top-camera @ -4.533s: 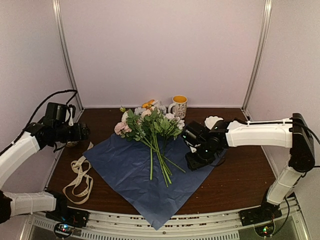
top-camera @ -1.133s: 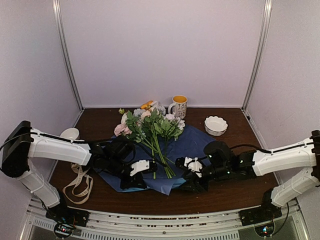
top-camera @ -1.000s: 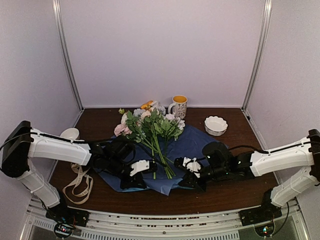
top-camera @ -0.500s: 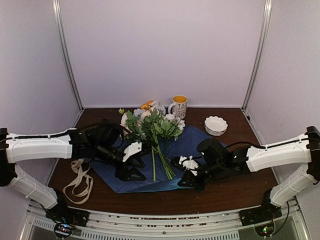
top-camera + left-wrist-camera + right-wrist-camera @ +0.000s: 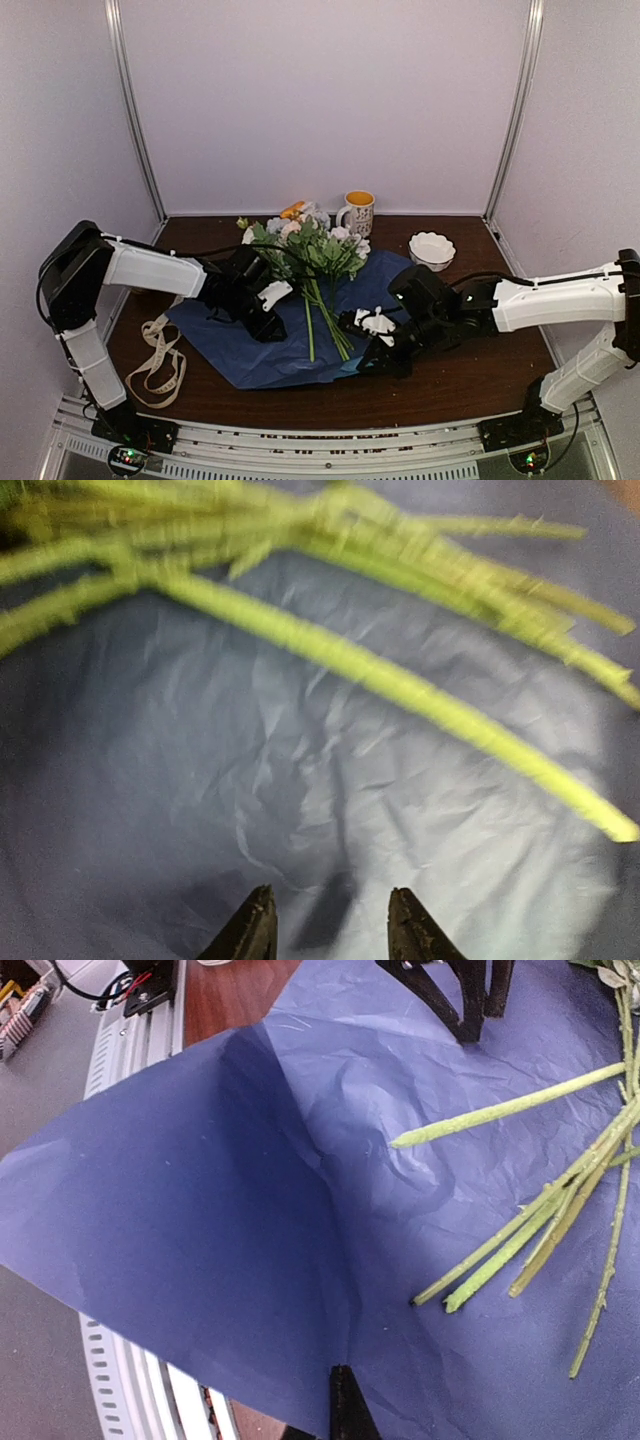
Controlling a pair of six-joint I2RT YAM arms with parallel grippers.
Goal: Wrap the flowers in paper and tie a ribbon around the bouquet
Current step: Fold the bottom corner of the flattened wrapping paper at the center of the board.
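The right gripper is pinched tight on a corner of the paper and holds it up off the table. The left gripper has its fingers apart with nothing in them, just above the paper. The flowers lie on the paper.

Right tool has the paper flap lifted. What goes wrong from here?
1. Right tool pinches just the edge of the thin paper; pulling the fold over may tear it or slip free.
2. Stems lie loose and splayed; the fold could scatter them.
3. Left tool hangs open just above the paper, holding nothing; it might snag it.
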